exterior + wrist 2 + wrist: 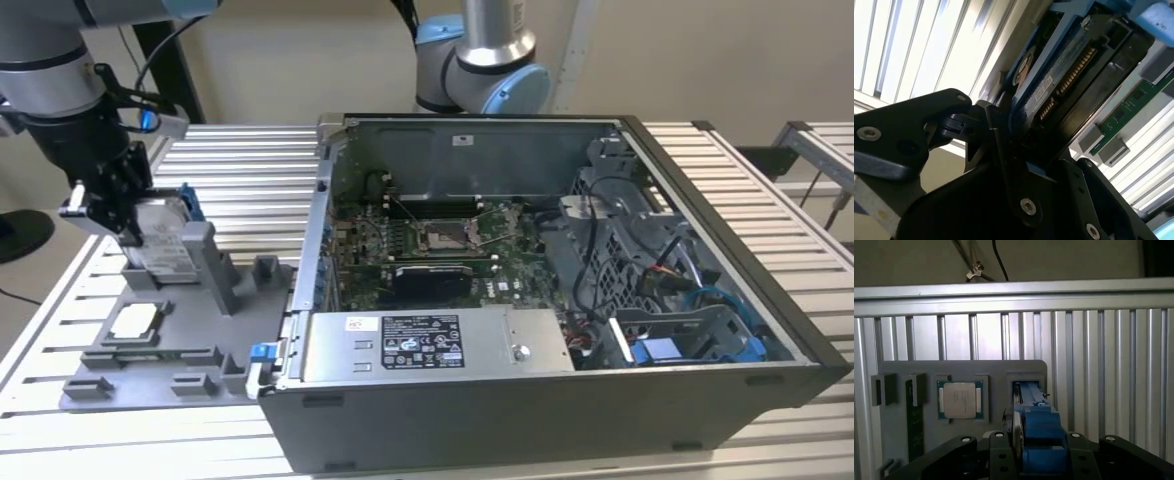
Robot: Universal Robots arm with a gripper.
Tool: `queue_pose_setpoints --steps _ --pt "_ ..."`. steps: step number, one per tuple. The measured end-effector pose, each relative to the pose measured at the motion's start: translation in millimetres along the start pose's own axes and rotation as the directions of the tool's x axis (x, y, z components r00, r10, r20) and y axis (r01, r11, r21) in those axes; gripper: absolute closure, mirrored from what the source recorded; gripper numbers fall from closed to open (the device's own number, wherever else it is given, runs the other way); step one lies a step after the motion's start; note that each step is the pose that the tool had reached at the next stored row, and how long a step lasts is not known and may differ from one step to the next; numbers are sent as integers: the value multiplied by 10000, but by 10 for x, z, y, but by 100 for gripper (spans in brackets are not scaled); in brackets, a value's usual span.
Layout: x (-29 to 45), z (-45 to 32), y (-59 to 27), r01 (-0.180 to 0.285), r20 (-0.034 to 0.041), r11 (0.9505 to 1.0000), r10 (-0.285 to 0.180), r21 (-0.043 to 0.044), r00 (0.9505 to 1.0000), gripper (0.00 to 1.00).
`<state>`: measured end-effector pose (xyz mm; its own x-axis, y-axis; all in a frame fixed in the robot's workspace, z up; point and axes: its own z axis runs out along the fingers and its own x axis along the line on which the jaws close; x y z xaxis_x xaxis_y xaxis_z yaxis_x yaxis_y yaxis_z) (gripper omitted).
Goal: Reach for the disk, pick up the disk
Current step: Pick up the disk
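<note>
1. The tool (130, 220) comes down from above and pinches the disk (170, 245), with one finger pressed on each broad face.
2. The disk stands on edge in a slot of the grey holder (174, 350), near the surface's (247, 165) edge at the exterior view's left. Standing upright likely keeps its top edge free for gripping.
3. The print on its label is too small to read.

Slatted aluminium table (254, 165) carries an open computer case (561, 420) with its motherboard (441, 240) exposed and a silver power supply (427, 345) along the near wall. Just beside the case, on the exterior view's left, a grey fixture plate (200, 325) holds a square processor chip (136, 321) and a green memory strip (915, 422).
</note>
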<state>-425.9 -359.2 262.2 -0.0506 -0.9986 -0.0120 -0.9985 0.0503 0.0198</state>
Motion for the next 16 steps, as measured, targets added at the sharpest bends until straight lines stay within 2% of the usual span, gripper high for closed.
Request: queue_pose_setpoints --steps 16 --pt "-3 -264 5 0 2 10000 0 4 10000 100"
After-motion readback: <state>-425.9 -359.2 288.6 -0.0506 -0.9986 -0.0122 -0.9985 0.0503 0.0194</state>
